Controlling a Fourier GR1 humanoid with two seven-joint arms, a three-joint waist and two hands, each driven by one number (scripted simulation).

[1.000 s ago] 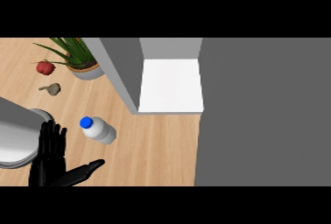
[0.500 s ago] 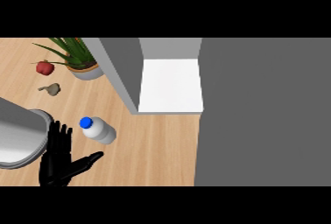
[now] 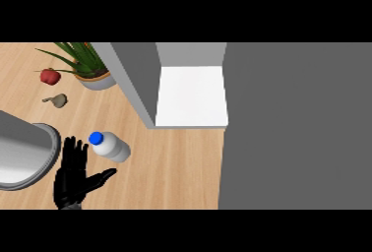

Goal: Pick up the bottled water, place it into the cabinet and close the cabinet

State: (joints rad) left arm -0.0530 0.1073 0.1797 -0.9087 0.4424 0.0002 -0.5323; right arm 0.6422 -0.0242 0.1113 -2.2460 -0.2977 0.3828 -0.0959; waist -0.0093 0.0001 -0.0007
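**Left hand open beside the bottle, nothing gripped**

Left hand comes in from the near edge on the left side, flat over the counter. Its fingers are straight and spread, pointing far, and the thumb sticks out to the right. It's not pinching or curled round anything.

The bottle stands upright on the wood just right of the fingertips, blue cap on top. Looks like there's a thin gap between fingers and bottle, though I can't swear they aren't touching. It's out on the counter, not in the cabinet.

The cabinet is open, with its white shelf showing far-right of the bottle, and a grey panel along its left side. A big dark grey surface fills the whole right side.

On the hand's left there's the metal rim of a sink. Far left corner has a potted plant, a small red thing and a little grey-brown thing that I can't identify.
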